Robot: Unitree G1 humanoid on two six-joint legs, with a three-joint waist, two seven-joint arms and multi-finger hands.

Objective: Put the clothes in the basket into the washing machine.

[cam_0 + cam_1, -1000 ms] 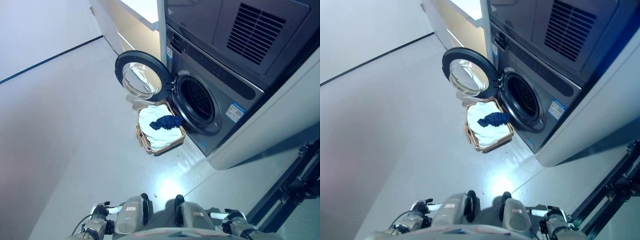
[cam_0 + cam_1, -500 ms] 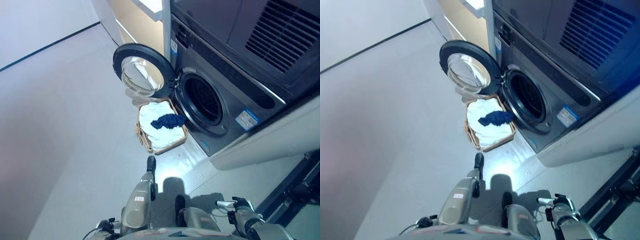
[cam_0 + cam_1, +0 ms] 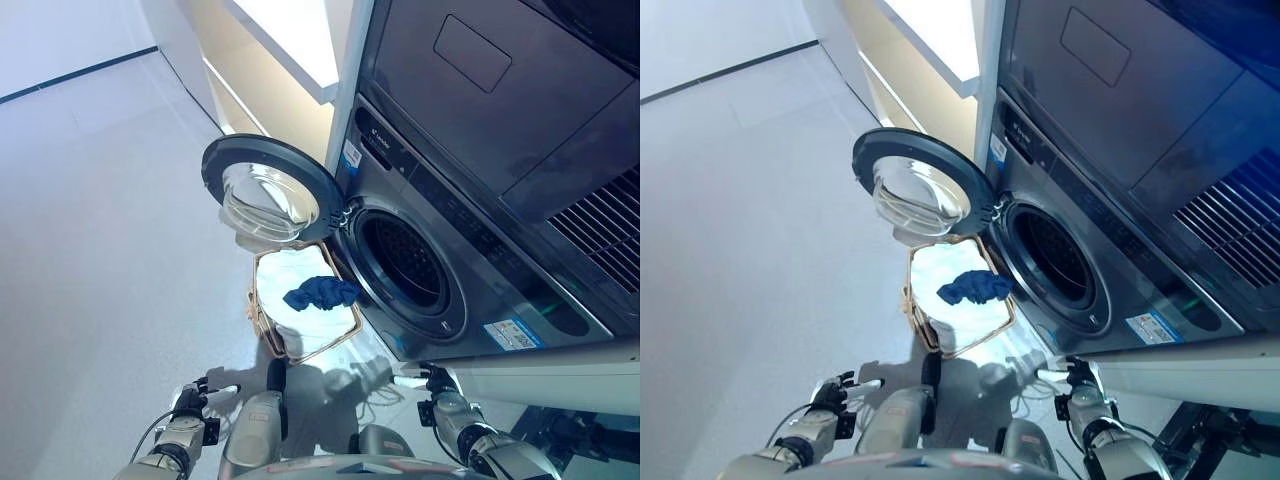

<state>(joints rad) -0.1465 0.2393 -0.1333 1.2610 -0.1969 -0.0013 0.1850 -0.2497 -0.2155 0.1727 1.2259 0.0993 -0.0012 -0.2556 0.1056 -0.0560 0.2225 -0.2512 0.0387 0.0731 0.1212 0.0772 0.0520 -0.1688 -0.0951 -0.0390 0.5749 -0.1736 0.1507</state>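
A woven basket (image 3: 258,318) stands on the floor right in front of the washing machine (image 3: 480,250), below its swung-open round door (image 3: 262,190). White clothes (image 3: 300,318) fill the basket, and a dark blue garment (image 3: 322,292) lies on top near the machine side. The drum opening (image 3: 405,262) looks dark and I see nothing in it. My left hand (image 3: 195,397) shows low at the bottom left and my right hand (image 3: 437,384) at the bottom right. Both are well short of the basket, fingers relaxed and holding nothing.
A second appliance (image 3: 500,90) with a vent grille is stacked above the washer. A pale cupboard and white counter (image 3: 290,40) run along the wall behind the door. A white unit (image 3: 560,375) borders the washer on the right. Grey floor (image 3: 100,200) spreads to the left.
The whole picture has shifted, so the camera has moved nearer the machine. Both hands now show at the bottom edge. Basket and clothes lie as before.
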